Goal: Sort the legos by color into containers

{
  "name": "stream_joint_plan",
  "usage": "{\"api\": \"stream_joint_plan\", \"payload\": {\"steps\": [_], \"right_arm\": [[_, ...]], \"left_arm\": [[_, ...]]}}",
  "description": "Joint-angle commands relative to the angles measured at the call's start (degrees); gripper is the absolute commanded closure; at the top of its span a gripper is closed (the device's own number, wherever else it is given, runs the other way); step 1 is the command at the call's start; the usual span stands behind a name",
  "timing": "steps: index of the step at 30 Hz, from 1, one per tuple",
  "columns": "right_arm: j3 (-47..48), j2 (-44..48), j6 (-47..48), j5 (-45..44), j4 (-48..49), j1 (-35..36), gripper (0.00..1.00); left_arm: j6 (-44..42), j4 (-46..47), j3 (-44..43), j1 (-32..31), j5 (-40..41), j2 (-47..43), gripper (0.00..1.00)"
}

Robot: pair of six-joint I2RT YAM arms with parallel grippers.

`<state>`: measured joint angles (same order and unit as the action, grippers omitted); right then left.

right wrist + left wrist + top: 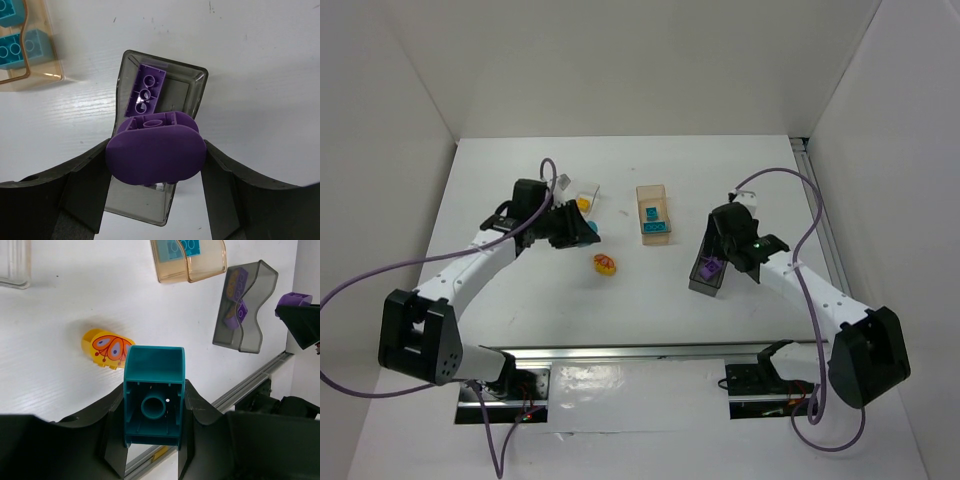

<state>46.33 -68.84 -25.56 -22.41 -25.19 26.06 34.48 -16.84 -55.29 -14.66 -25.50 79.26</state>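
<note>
My left gripper (154, 412) is shut on a teal lego (153, 371), hollow underside toward the camera, held above the table between the clear tray (586, 188) and a yellow lego (605, 264) with a printed orange pattern (107, 348). My right gripper (156, 159) is shut on a rounded purple lego (155, 150), over the far part of the dark grey box (192, 85). A purple brick (147, 90) lies in that box. The tan box (643, 192) holds teal bricks (654, 220). A yellow piece (583, 204) sits in the clear tray.
The three containers stand in a row across the middle of the white table (760, 160): clear left, tan centre, grey right (700, 282). White walls close in the back and sides. A metal rail (650, 350) runs along the near edge by the arm bases.
</note>
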Motion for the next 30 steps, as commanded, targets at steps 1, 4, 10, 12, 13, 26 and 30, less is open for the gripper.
{"api": "stream_joint_plan", "payload": {"steps": [1,4,10,12,13,26,30], "right_arm": [[-0.2,-0.3,1.8,4.0,1.5,-1.2,0.49],[0.2,-1.1,2.4,4.7,1.4,-3.0,0.47],[0.8,-1.1,3.7,4.1,2.2,-3.0,0.47],[0.8,-1.1,3.7,4.1,2.2,-3.0,0.46],[0.8,-1.1,3.7,4.1,2.2,-3.0,0.46],[0.8,-3.7,3.7,5.1,2.7,-2.5,0.42],[0.3,-4.2,3.7,5.6,2.7,-2.0,0.42]], "left_arm": [[-1.6,-2.9,-4.2,0.1,2.7,-4.3,1.00],[-2.8,-4.9,-5.7,0.1,3.3,-4.9,1.00],[-2.2,-5.0,-5.3,-0.5,3.3,-5.5,1.00],[-1.7,-5.5,-4.7,-0.5,4.7,-6.1,1.00],[-1.7,-5.5,-4.7,-0.5,4.8,-6.7,1.00],[-1.7,-5.7,-1.8,-1.5,6.3,-7.8,1.00],[-1.7,-5.7,-1.8,-1.5,6.3,-8.3,1.00]]}}
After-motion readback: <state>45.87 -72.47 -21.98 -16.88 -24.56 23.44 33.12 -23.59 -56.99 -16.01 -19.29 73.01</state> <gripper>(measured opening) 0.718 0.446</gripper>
